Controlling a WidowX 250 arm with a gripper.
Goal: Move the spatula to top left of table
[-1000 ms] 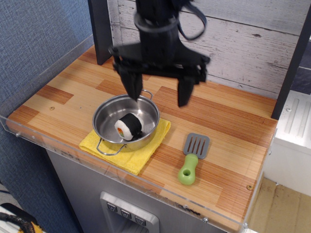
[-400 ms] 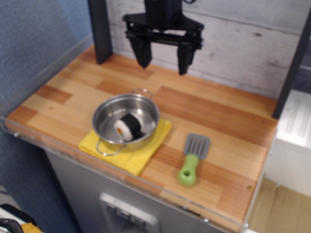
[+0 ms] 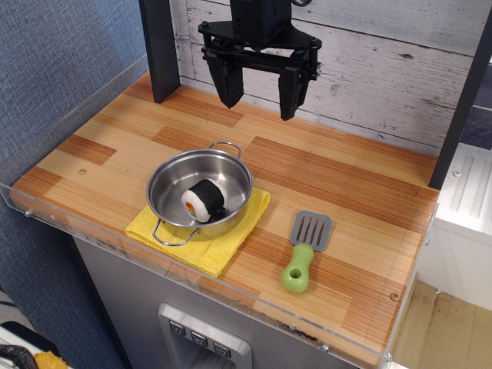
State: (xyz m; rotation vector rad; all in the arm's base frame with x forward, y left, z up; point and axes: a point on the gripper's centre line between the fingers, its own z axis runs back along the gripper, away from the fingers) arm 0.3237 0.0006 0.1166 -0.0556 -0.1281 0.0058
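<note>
The spatula [image 3: 302,251] lies flat on the table [image 3: 346,184] near the front right, its lime-green handle toward the front edge and its grey slotted blade pointing back. My gripper [image 3: 261,101] hangs high over the back middle of the table, far behind the spatula. Its two black fingers [image 3: 229,86] are spread wide apart and hold nothing.
A steel pan [image 3: 200,188] with a sushi roll [image 3: 203,201] in it sits on a yellow cloth [image 3: 201,231] at the front centre, left of the spatula. A dark post [image 3: 159,46] stands at the back left. A clear acrylic rim [image 3: 192,280] runs along the front edge.
My gripper has moved back from high above the table toward the rear wall. It stays open. The spatula, pan and cloth have not moved.
</note>
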